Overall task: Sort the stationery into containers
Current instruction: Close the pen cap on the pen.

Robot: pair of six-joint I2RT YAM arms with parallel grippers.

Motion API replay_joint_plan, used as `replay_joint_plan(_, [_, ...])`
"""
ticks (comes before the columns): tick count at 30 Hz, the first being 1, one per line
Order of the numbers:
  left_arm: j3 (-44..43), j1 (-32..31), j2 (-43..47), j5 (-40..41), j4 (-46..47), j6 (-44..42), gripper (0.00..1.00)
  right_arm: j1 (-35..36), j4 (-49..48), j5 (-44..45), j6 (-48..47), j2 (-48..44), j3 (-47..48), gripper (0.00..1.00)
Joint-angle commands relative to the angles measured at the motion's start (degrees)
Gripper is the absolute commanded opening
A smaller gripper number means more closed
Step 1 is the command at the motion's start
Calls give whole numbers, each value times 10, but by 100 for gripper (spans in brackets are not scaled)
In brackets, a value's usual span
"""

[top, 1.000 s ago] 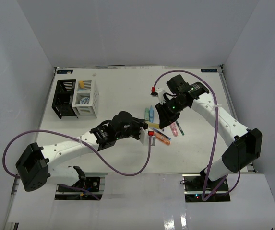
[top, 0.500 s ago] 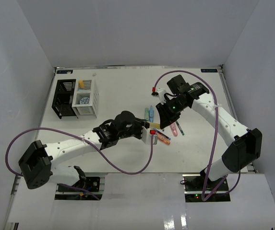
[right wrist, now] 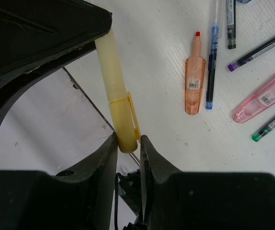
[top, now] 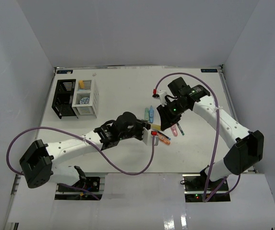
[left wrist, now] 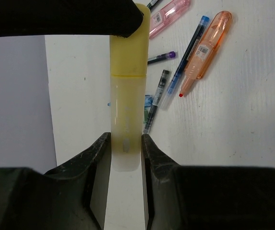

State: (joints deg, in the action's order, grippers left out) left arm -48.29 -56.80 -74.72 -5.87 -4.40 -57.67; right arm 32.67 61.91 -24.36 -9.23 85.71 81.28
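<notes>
A yellow marker point(top: 153, 126) hangs above the table, pinched at both ends. My left gripper point(left wrist: 126, 140) is shut on its pale body end point(left wrist: 126, 96). My right gripper point(right wrist: 127, 140) is shut on its cap end point(right wrist: 123, 124). Below it on the table lie an orange marker point(left wrist: 205, 48), a pink marker point(left wrist: 168, 17) and thin dark pens point(left wrist: 187, 52). Green and blue markers point(top: 149, 114) lie just behind the grippers. The black container point(top: 64, 97) and the white container point(top: 86, 98) stand side by side at the far left. A tape roll point(top: 84, 101) sits in the white one.
White walls close in the table on three sides. Purple cables loop from both arms, the left one sagging over the near table point(top: 127, 167). A small yellow item point(top: 81, 84) stands in the back of the white container.
Both arms have drifted slightly, the left arm's elbow moving right. The yellow marker stays pinched between the two grippers at about the same spot.
</notes>
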Motion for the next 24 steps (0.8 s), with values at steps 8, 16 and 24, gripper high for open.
replay_joint_plan(8, [-12,-45,55,-88,61,-5,24,10,-160,-36,4,-26,-28,8])
replay_joint_plan(16, [-9,-46,62,-79,47,-6,37,8,-171,-25,5,-34,-33,8])
replay_joint_plan(24, [-4,-46,70,-80,30,1,48,6,-188,-20,9,-49,-49,8])
